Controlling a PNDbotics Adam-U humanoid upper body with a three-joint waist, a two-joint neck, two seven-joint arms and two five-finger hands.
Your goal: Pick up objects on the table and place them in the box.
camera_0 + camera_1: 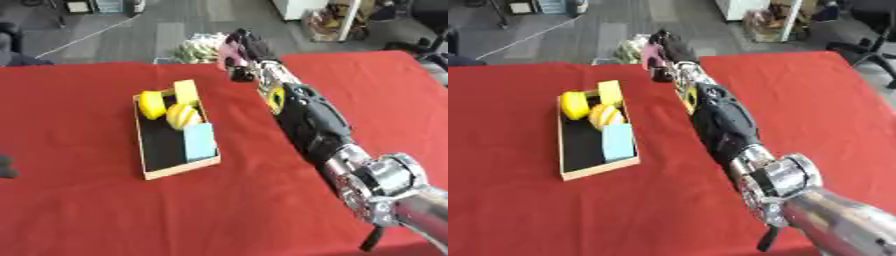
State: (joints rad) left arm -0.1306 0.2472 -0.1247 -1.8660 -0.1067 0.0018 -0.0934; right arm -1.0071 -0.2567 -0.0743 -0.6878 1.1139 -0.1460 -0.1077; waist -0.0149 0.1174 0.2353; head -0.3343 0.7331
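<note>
While the right hand (238, 50) reached to the upper middle of the frame, fingers curled on a pink object (229, 49) at the tabletop's (87, 210) far edge, it needed a clean lift toward the box (149, 172) at centre left.

From my station, the black-and-silver right arm (324, 130) stretches across the red tablecloth (79, 200), its shoulder end cut off at the lower right corner. At the far edge of the cloth, beyond the shallow wooden box (157, 172), the right hand (248, 46) blurs against a pale pink object (229, 50); I cannot tell whether the fingers hold it. A pale green-white bundle (198, 47) just beside the hand is too soft to identify. A dark shape (5, 166), left of the box, is clipped by the edge.
</note>
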